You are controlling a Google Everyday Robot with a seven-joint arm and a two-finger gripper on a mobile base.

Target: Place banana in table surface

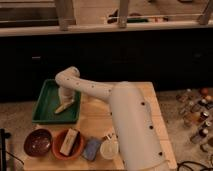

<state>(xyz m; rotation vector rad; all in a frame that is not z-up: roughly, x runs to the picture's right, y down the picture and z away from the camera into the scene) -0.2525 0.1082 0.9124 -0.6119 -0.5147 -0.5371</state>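
- Wooden surface (93, 122) carries a green tray (44, 106) at its left side.
- We see the pincer (66, 97) low over this tray; whether it is wide or narrow, we cannot tell.
- We find the banana (64, 106) lying inside the tray, just under the pincer.

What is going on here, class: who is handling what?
A one-armed robot reaches across the table into the green tray. Its gripper is low over the banana, which lies in the tray and is not yet on the table. Whether the gripper has hold of it cannot be told.
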